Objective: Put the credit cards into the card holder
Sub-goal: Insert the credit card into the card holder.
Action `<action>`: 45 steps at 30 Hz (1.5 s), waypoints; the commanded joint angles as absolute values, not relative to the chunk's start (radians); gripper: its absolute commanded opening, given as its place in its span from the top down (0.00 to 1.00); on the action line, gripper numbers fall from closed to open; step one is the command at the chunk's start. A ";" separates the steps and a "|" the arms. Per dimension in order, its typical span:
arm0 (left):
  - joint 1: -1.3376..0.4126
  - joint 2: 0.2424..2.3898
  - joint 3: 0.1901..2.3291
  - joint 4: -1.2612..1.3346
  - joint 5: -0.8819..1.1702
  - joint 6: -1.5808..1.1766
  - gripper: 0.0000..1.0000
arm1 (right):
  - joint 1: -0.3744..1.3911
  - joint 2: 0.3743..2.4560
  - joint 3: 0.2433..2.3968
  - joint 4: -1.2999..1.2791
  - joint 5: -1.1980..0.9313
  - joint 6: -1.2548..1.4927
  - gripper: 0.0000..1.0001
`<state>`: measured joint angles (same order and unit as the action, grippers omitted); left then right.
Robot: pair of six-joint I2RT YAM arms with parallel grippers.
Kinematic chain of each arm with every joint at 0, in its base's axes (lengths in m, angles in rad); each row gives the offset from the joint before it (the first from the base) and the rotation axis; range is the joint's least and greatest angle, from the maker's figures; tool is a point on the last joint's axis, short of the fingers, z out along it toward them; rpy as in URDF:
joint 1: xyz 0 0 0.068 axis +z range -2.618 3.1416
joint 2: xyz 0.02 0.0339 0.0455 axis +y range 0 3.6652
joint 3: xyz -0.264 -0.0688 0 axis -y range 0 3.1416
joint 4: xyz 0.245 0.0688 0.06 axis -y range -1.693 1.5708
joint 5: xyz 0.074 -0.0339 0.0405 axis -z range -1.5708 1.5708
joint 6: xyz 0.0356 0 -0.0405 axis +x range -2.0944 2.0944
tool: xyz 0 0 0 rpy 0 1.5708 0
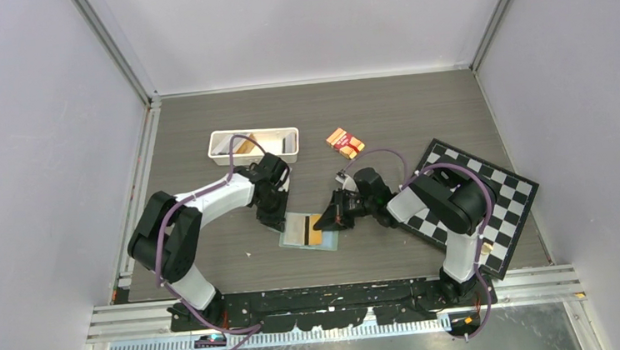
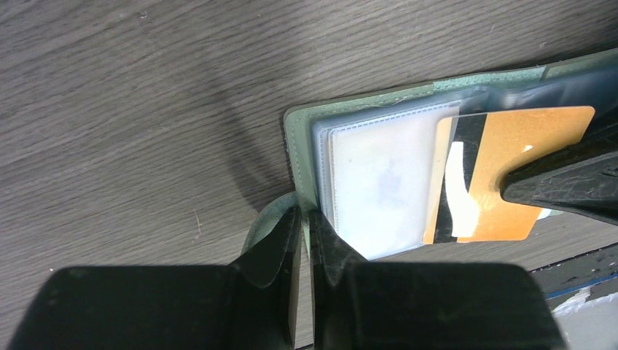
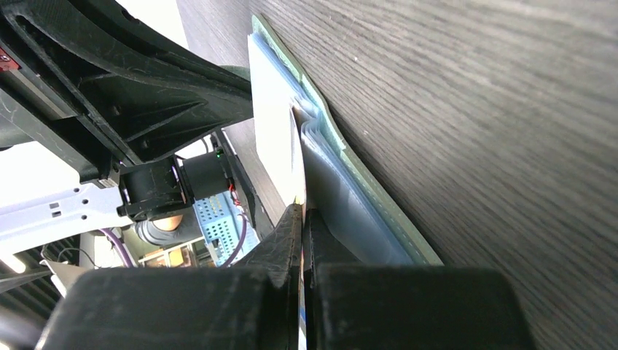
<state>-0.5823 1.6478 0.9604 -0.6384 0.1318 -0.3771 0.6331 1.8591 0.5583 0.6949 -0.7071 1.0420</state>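
card holder (image 1: 290, 231) open flat on tabletop (image 1: 369, 112), centre of frame: sage-green cover, frosted clear sleeves. Left pincer (image 2: 306, 215) clamped on its green edge tab. Right pincer (image 3: 302, 213) clenched on gold card (image 2: 525, 138), black stripe, lying across the sleeves.

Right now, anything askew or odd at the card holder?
Only the gold card: pinched in the right tool, it lies mostly outside the card holder's clear pockets, slightly skewed to them. The left tool grips the holder's edge. Nothing spilled or damaged.
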 commanded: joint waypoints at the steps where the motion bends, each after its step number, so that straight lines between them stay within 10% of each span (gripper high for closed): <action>1: -0.585 1.674 0.965 -0.655 0.098 -0.351 0.91 | 0.639 1.845 0.584 0.649 -0.624 0.980 0.99; 18: -0.588 1.675 0.965 -0.646 0.135 -0.350 0.92 | 0.658 1.882 0.609 0.631 -0.600 0.978 0.99; 34: -0.587 1.661 0.959 -0.648 0.121 -0.356 1.00 | 0.707 1.686 0.695 0.154 -0.410 0.838 0.64; 45: -0.587 1.653 0.950 -0.635 0.151 -0.357 1.00 | 0.781 1.707 0.759 0.088 -0.381 0.855 0.62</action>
